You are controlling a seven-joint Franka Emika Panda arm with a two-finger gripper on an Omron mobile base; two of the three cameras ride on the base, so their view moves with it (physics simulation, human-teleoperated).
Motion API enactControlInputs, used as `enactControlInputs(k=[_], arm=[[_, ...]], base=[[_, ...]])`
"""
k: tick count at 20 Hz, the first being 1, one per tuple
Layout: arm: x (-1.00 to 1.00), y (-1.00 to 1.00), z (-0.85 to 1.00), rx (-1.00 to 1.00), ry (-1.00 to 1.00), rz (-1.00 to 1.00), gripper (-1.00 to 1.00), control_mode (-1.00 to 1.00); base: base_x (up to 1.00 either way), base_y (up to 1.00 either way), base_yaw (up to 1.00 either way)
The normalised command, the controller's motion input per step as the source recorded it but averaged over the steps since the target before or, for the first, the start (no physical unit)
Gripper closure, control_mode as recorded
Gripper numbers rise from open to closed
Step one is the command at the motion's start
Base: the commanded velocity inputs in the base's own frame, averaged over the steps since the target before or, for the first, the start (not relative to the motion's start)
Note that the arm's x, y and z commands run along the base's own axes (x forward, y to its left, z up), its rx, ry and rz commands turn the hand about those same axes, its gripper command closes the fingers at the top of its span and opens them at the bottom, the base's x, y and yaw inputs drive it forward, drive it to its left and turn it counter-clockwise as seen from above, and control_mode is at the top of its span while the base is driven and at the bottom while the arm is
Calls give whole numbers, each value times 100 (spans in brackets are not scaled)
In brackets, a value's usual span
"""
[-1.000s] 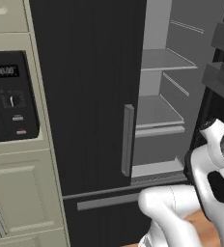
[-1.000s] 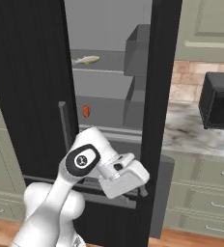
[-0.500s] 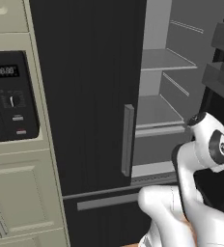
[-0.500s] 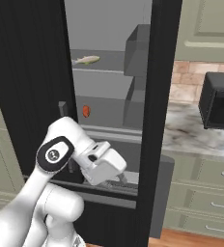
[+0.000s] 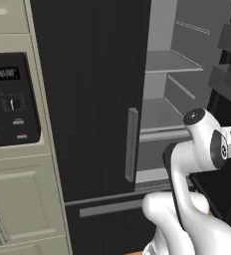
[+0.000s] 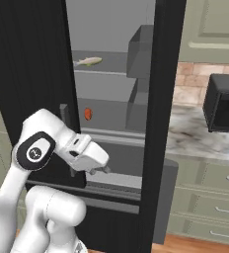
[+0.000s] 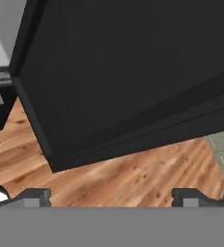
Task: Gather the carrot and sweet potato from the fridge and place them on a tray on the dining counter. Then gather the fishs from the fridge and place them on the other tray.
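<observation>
From the left, the fridge (image 5: 112, 99) stands with one door open, its shelves bare grey

From the right, a slim pale fish (image 6: 88, 62) lies on the upper shelf and a small orange root (image 6: 88, 114) below; both look light, the fish probably slippery, best pinched mid-body

Looking along the hand (image 7: 111, 194), its fingers are spread wide, holding nothing

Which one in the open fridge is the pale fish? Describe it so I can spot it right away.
Look into the black fridge through its open right half. On the upper light-grey shelf lies the pale fish, slim and silvery-beige, stretched lengthwise. The only other item nearby is a small red-orange thing one shelf lower.
</observation>
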Motion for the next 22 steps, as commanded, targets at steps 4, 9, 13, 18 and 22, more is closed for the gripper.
enactControlInputs(k=[4,9,13,18,22], arm=[[4,38,0,4,-29,33,-100,-100],[0,41,0,2,-29,35,-100,-100],[12,50,0,1,-20,34,-100,-100],[38,62,-8,0,-13,31,-100,-100],[41,62,-21,0,-13,29,-100,-100]], base=[[0,0,0],[0,0,0],[0,0,0],[0,0,0],[0,0,0]])
